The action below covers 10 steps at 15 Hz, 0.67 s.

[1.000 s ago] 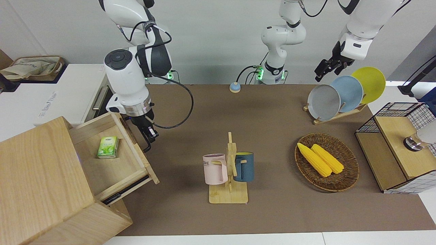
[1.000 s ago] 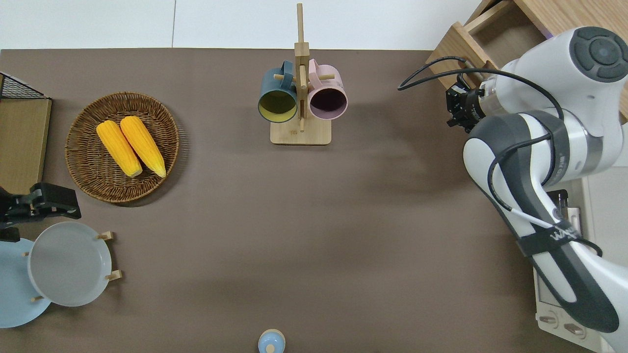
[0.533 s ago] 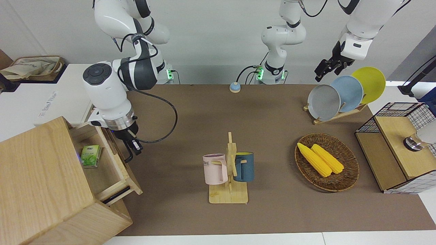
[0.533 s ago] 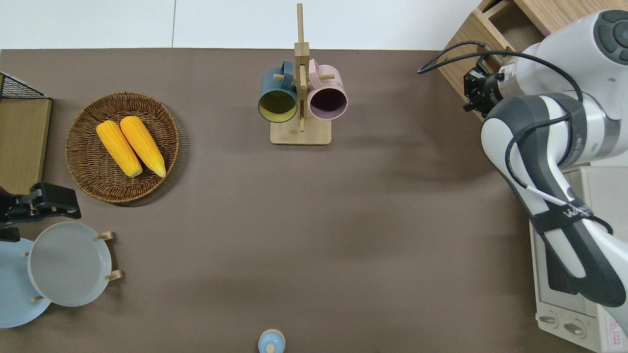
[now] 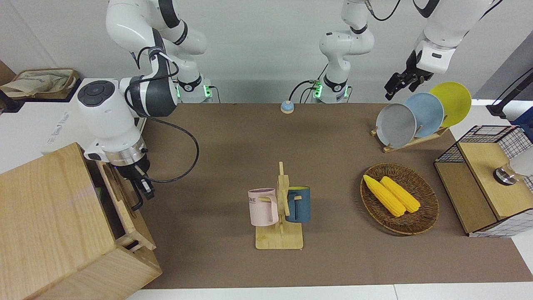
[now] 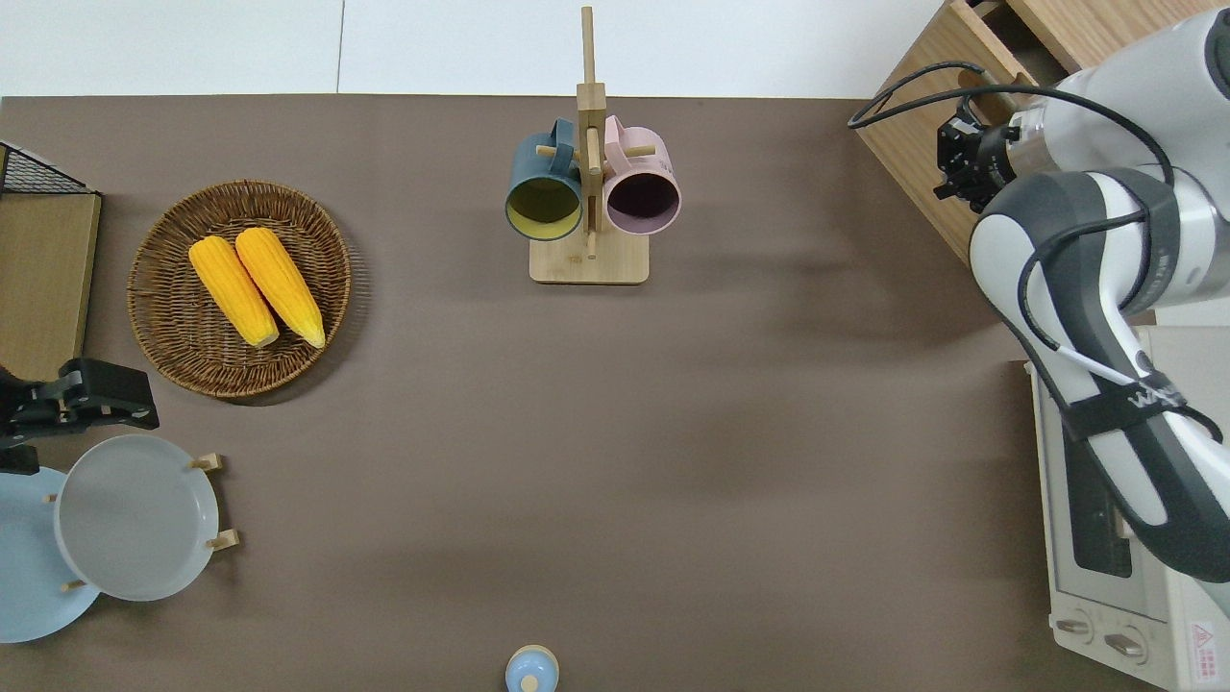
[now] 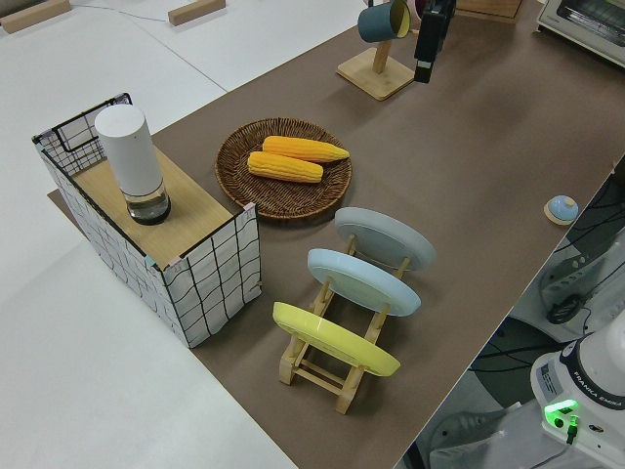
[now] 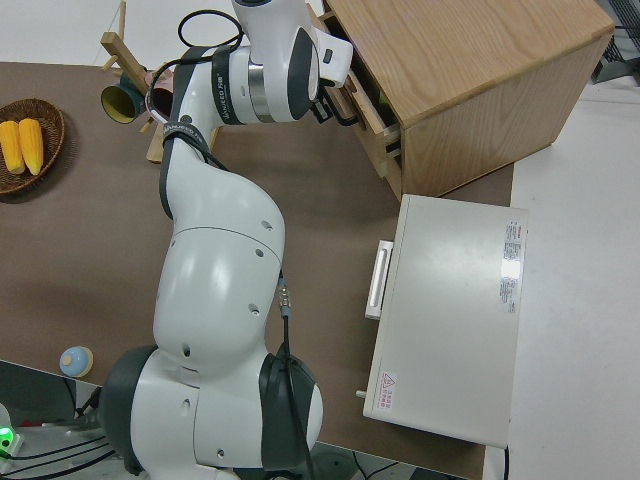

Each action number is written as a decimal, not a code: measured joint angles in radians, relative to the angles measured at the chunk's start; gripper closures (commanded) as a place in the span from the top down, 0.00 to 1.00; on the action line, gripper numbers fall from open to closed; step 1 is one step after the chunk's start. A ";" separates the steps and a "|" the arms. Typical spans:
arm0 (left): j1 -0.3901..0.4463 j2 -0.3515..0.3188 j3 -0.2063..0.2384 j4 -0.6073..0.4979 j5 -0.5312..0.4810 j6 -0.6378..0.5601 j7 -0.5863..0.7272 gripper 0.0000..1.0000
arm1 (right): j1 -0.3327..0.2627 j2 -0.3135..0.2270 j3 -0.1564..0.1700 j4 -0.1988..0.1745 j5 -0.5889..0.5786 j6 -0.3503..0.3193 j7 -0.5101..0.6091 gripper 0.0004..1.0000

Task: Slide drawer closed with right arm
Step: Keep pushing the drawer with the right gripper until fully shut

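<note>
The cabinet point(image 5: 54, 225) stands at the right arm's end of the table point(image 5: 333, 166). Its drawer point(image 5: 125, 208) projects only slightly from the cabinet front, with a narrow gap left open; the contents cannot be made out. The right claw point(image 5: 141, 192) is at the drawer front, at the black handle point(image 5: 136, 200). Whether its fingers are open or closed cannot be determined. The left arm is parked, and the left claw point(image 5: 397, 85) is open.

The wicker basket point(image 5: 424, 216) holds two corn cobs point(image 5: 391, 194) lying side by side. The wire-grid box point(image 7: 186, 254) carries a white cylinder point(image 7: 132, 161) on its wood panel.

The right side view shows the white toaster oven point(image 8: 450, 320) beside the cabinet, nearer to the robots. The left side view shows the full plate rack point(image 7: 322, 366) with three plates on edge: grey, blue, yellow.
</note>
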 measured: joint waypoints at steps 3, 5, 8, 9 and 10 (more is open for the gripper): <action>0.000 0.000 0.000 0.000 0.000 0.000 0.000 0.99 | -0.022 0.007 0.001 0.009 -0.002 0.027 -0.009 0.00; 0.000 0.000 0.000 0.000 0.000 0.000 0.000 0.99 | -0.033 0.010 0.002 0.011 -0.002 0.040 -0.024 0.00; 0.000 0.000 0.000 0.000 0.000 0.000 0.000 0.99 | -0.039 0.014 0.006 0.011 -0.002 0.056 -0.029 0.00; 0.000 0.000 0.000 0.000 0.000 0.000 0.000 0.99 | -0.040 0.014 0.008 0.011 -0.004 0.061 -0.029 0.00; 0.000 0.000 0.000 0.000 0.000 0.000 0.000 0.99 | -0.042 0.015 0.010 0.011 -0.007 0.062 -0.031 0.00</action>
